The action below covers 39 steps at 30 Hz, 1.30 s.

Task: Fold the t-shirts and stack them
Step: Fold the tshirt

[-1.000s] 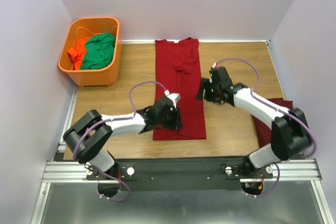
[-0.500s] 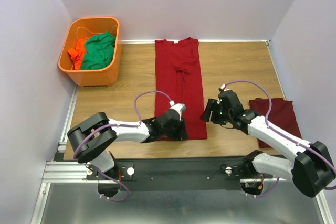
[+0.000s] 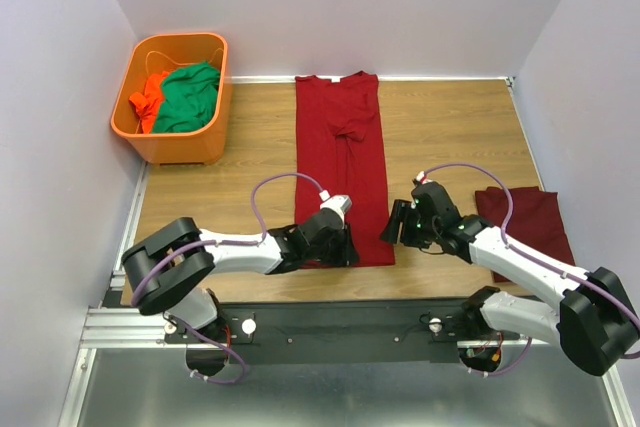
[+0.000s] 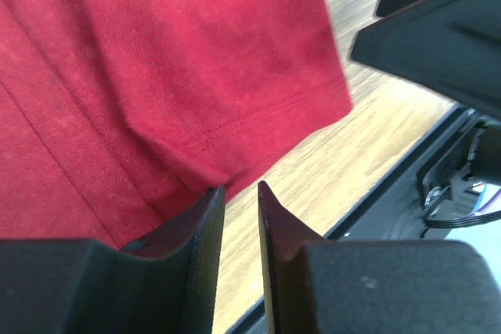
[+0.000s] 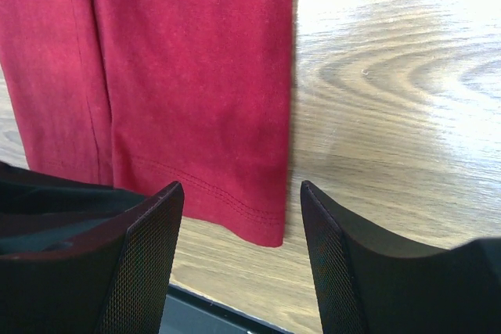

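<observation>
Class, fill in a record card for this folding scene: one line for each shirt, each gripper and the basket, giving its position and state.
long t-shirt: folded into a strip mid-table, collar at the far edge
second t-shirt: folded, near right side
left gripper: narrowly open, at the middle of the strip's near hem
right gripper: wide open, over the near right hem corner
basket: far left, holds green garment and orange garment

The t-shirt [image 3: 340,147] is matt knit cloth (stitched hem); the surface [image 3: 260,127] is smooth grained wood; the basket [image 3: 178,150] at ten o'clock is glossy plastic.
</observation>
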### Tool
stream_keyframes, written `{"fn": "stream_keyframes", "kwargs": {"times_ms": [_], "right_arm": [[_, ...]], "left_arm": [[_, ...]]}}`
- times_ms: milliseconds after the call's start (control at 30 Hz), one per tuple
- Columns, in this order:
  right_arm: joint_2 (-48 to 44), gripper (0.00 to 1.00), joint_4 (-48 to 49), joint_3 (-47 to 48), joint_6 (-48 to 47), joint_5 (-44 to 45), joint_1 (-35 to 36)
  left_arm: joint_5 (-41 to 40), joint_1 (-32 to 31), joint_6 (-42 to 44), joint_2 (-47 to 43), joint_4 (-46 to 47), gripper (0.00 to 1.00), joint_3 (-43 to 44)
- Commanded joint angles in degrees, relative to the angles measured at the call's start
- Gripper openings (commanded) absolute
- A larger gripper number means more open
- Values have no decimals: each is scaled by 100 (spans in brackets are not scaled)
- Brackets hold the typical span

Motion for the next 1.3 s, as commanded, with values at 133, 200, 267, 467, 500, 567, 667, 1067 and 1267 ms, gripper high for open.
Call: {"fn": "stream_keyframes", "kwargs": {"times_ms": [133, 200, 267, 467, 500, 567, 667, 1067, 1267], "right_arm": [[-12, 68, 44, 17, -20, 136, 50], [-29, 68, 35, -1, 6, 127, 59], [-47, 68, 44, -18, 33, 119, 67], [-38, 68, 27, -27, 50, 145, 111], [-47, 68, 27, -36, 59, 145, 120], [-56, 68, 27, -62, 68, 154, 120], [-56, 68, 27, -80, 85, 154, 146], [-135, 67, -17, -106, 156, 189, 225], [-152, 66, -26, -167, 191, 198, 243]], "left_arm": [[-795, -42, -68, -515, -657, 33, 63], [-892, -33, -76, -559, -798, 33, 72], [-927, -33, -68, -559, -825, 33, 72], [-1006, -42, -85, -489, -948, 34, 178], [-1006, -42, -85, -523, -957, 34, 160], [-1015, -42, -111, -655, -957, 36, 108], [-1120, -42, -138, -752, -974, 37, 2], [-1112, -42, -85, -49, -737, 35, 327], [-1068, -50, -85, 12, -623, 26, 398]]}}
